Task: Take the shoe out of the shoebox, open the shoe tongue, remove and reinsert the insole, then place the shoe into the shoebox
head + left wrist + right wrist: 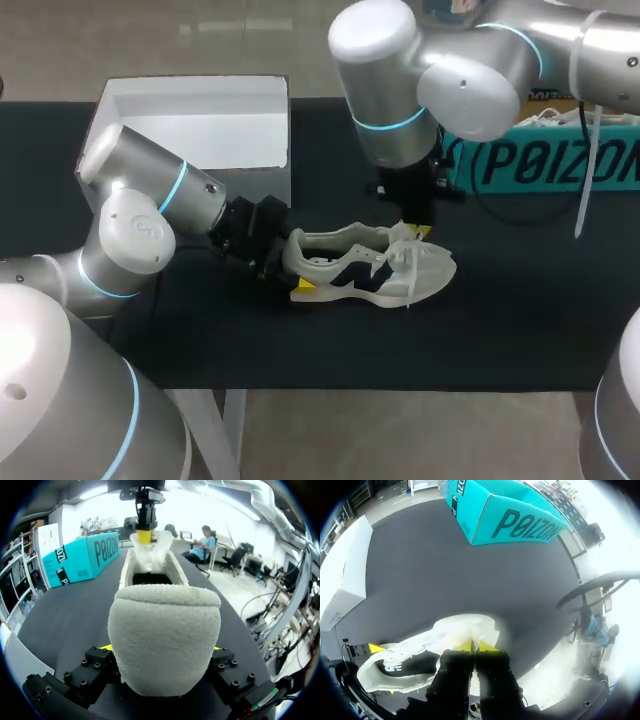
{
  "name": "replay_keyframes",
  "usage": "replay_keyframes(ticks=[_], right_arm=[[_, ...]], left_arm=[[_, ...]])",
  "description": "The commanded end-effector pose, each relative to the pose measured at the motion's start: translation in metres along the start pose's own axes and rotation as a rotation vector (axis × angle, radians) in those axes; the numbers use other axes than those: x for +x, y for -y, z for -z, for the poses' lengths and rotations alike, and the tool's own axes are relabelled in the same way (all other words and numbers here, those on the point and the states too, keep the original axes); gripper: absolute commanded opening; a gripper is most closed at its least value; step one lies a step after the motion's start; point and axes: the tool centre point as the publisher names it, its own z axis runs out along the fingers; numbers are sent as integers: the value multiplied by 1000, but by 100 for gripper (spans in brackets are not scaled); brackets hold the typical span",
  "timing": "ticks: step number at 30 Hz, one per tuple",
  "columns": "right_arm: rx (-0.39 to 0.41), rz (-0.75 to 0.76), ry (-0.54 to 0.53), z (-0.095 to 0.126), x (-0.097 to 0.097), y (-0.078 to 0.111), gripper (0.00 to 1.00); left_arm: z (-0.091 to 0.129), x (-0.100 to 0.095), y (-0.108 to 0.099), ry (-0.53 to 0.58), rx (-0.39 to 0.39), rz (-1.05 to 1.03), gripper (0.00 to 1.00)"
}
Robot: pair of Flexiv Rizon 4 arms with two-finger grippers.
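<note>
Left tool (292, 268) clamps shoe (372, 272) at heel, steadying it on bench (520, 320) | right tool (476, 647) pinches tongue (466, 629), to pull it open.

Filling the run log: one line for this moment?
shoe: on table, outside shoebox | left gripper: shut on shoe heel | right gripper: shut on tongue

The shoe (370, 268) lies mid-bench (500, 330), the left gripper (297, 268) clasping its heel and the right gripper (418, 232) pinching its tongue. The shoebox (200, 125) stands behind-left, a second box (560, 160) behind-right.
</note>
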Motion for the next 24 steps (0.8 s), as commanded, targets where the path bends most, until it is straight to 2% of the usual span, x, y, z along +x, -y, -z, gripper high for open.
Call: replay_keyframes(ticks=[1, 5, 10, 12, 13, 14, 17, 19, 22, 24], right_arm=[[5, -16, -18, -22, -4, 1, 0], [26, -47, 11, -40, -8, 3, 0], [34, -53, 10, -44, -9, 4, 2], [35, -56, 4, -41, -9, 5, 48], [30, -56, -3, -37, -8, 5, 95], [21, -57, -9, -33, -9, 5, 100], [-3, -38, -42, -14, -8, 4, 100], [-25, 30, -81, 3, -4, 4, 100], [10, 312, -193, 32, 4, 13, 100], [82, 585, -244, 53, 6, 23, 100]], left_arm=[[-2, -1, -1, -1, -1, 0, 0], [-2, -1, -1, -1, -1, 0, 0], [-2, -1, -1, -1, -1, 0, 0], [-2, -1, -1, -1, -1, 0, 0], [-2, -1, -1, -1, -1, 0, 0], [-2, -1, -1, -1, -1, 0, 0], [-2, -1, -1, -1, -1, 0, 0], [-2, -1, -1, -1, -1, 0, 0], [-2, -1, -1, -1, -1, 0, 0], [-2, -1, -1, -1, -1, 0, 0]])
